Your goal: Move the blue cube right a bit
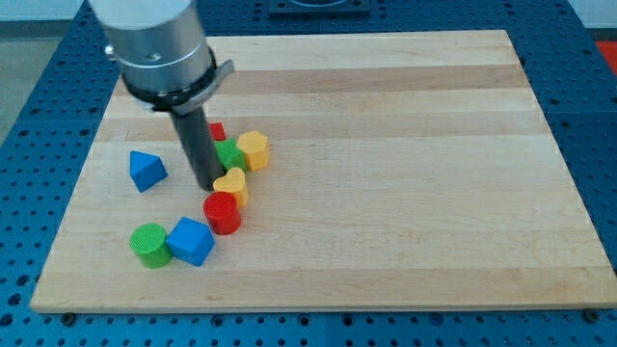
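Observation:
The blue cube [191, 241] lies near the view's bottom left of the wooden board [405, 193]. A green cylinder [149, 244] touches its left side, and a red cylinder [222, 212] stands just up and right of it. My tip [208, 184] is above the blue cube, apart from it, just left of a yellow heart-shaped block [231, 184] and just above the red cylinder. The rod hides part of a green block [230, 156] and a red block [217, 131] behind it.
A yellow hexagonal block [253, 149] sits right of the green block. A blue triangular block [146, 171] lies alone at the view's left. The board's left edge runs close to it.

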You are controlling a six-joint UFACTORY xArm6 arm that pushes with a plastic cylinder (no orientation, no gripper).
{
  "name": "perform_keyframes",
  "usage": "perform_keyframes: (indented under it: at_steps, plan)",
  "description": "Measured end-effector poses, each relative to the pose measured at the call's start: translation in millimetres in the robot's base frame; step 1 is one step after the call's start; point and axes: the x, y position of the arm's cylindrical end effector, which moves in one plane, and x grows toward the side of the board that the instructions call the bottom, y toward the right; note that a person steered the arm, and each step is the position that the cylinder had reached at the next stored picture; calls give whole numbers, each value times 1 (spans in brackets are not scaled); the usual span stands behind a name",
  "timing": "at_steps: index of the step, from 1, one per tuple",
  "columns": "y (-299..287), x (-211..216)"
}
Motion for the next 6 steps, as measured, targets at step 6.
perform_keyframes:
  at_steps: [6]
  plan:
    - [84,-111]
